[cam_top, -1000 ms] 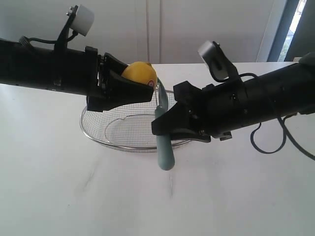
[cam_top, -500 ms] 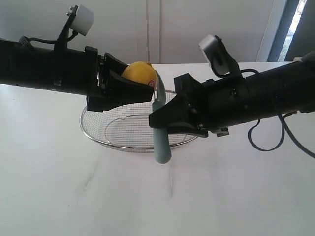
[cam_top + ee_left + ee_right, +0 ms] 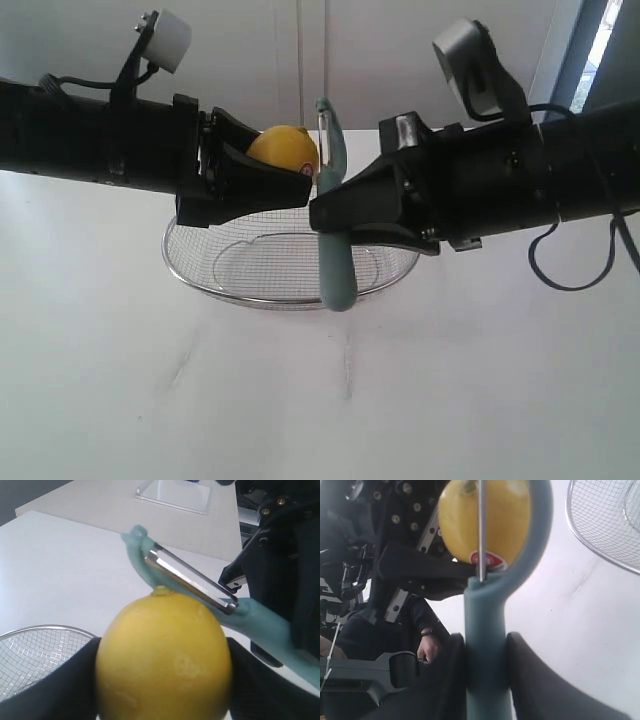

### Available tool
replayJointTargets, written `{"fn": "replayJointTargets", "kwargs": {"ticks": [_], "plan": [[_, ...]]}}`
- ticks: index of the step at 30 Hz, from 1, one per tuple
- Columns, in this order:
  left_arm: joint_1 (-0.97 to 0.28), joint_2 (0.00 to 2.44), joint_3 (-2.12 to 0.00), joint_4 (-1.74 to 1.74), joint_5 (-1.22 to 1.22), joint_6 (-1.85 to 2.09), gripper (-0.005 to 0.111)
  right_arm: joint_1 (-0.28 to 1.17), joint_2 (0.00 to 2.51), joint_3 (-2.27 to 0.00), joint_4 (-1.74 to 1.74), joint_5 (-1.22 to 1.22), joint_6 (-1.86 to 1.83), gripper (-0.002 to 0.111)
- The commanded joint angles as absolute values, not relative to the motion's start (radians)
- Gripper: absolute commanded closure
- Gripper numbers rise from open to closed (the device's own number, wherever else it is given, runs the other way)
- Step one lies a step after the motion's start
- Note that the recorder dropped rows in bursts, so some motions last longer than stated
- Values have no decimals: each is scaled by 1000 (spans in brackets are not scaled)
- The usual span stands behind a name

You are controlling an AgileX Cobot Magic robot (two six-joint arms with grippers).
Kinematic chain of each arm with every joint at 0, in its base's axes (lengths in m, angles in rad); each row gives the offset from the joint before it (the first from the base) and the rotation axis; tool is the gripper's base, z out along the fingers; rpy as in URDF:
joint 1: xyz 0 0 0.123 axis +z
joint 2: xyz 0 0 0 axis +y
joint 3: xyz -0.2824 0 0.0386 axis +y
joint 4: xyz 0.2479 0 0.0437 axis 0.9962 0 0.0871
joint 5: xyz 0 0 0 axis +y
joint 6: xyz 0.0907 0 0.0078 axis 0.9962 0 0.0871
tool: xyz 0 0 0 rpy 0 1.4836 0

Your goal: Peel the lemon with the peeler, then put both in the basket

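One peeler (image 3: pixel 338 276) upright, bladed head up, beside the lemon (image 3: pixel 283 147).

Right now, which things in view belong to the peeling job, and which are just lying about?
Job:
lemon, held
peeler, held
basket, on the table

Lying about:
clear tray-like piece on the far surface

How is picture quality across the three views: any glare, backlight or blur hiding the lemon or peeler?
Exterior view: bright white table, black arms lose detail, yet the lemon and peeler read clearly. Left wrist view: lemon fills the foreground, slightly soft; the blade glints. Right wrist view: peeler handle close and blurred, the basket mesh sharper.
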State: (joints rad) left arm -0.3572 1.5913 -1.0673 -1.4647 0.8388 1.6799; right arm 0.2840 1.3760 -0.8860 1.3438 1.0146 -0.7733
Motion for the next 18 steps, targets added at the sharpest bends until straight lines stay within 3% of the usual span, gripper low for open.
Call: {"fn": "replayJointTargets", "kwargs": {"ticks": [1, 18], "plan": [[-362, 1587, -1072, -1496, 867, 1679, 107, 278, 1365, -881, 1349, 1026, -783, 108], [-362, 1587, -1072, -1496, 886, 1679, 107, 278, 1377, -881, 1278, 970, -713, 108]]}}
